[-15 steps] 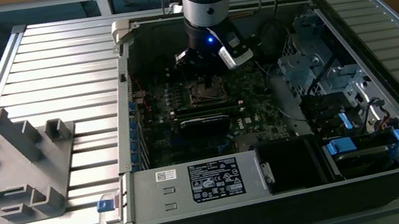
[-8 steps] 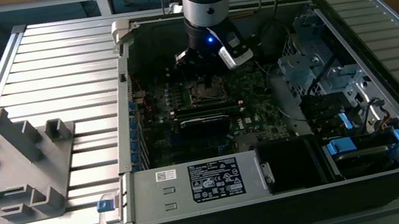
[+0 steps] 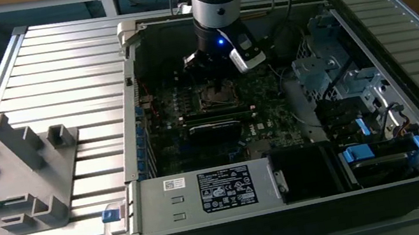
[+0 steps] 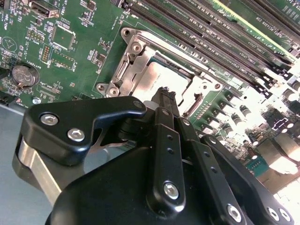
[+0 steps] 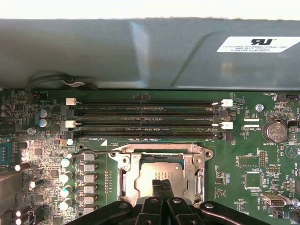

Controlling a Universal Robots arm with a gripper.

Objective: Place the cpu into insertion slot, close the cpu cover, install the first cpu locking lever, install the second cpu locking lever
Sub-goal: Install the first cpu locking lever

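The cpu (image 5: 161,169) (image 4: 157,77) lies flat in the insertion slot (image 3: 218,94) on the green board, its grey metal top showing through the window of the cpu cover (image 5: 132,180) (image 4: 133,58). The silvery cover lies down over the chip. A thin lever wire (image 5: 91,152) runs beside the socket's edge, and a curved one (image 4: 192,105) sits along another side. My gripper (image 5: 162,183) (image 4: 164,93) hangs just over the chip's edge with its two black fingers pressed together, shut on nothing. In the exterior view the gripper (image 3: 214,68) is inside the open computer case, above the socket.
Long black memory slots (image 5: 147,119) run beside the socket, backed by the grey case wall (image 5: 140,51). A coin battery (image 5: 274,132) and capacitors (image 5: 65,176) flank it. The power supply (image 3: 205,192), drive cage (image 3: 329,64) and a grey fixture (image 3: 12,171) stand around.
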